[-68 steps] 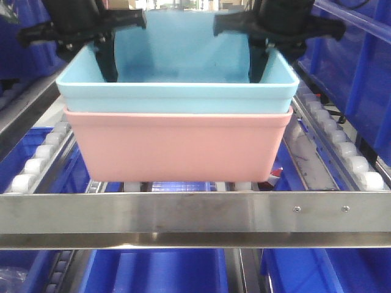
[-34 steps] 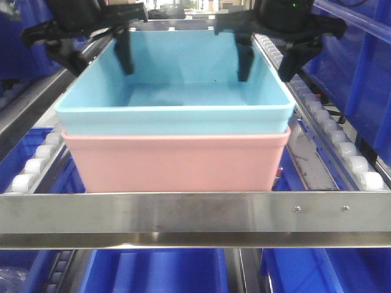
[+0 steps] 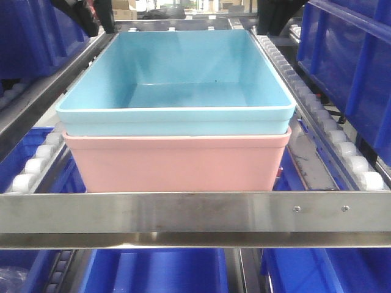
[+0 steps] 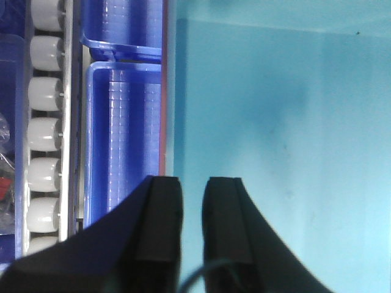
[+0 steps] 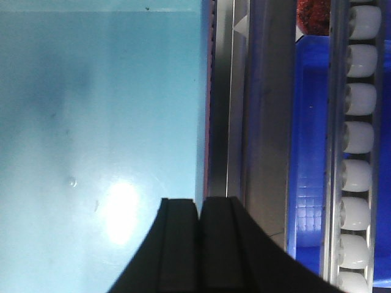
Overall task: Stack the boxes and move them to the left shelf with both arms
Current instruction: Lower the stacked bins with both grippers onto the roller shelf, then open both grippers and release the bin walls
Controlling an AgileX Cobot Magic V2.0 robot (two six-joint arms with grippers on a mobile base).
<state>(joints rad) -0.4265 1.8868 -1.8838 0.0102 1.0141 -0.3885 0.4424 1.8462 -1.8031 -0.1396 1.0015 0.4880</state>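
The light blue box (image 3: 177,116) sits nested inside the salmon pink box (image 3: 177,162). The stack rests on the middle shelf just behind its steel front bar (image 3: 183,210), between the roller rails (image 3: 348,149). Both grippers are raised clear of the stack, and the front view shows only their dark tips at its top edge, left gripper (image 3: 96,21) and right gripper (image 3: 273,21). My left gripper (image 4: 192,180) hovers over the blue box's (image 4: 275,122) left rim, narrowly open with nothing between the fingers. My right gripper (image 5: 198,200) hangs above the blue box's (image 5: 91,91) right rim, shut and empty.
Glossy dark blue bins fill the level below (image 3: 159,268) and stand along the right side (image 3: 354,61) and the left side (image 3: 30,43). White rollers (image 4: 46,134) (image 5: 357,137) line both shelf rails, with dark blue bins (image 4: 122,122) (image 5: 308,122) beneath them.
Both grippers let go of the blue box's side walls and rose back out of the stack. The stack came down behind the front bar and now rests there.
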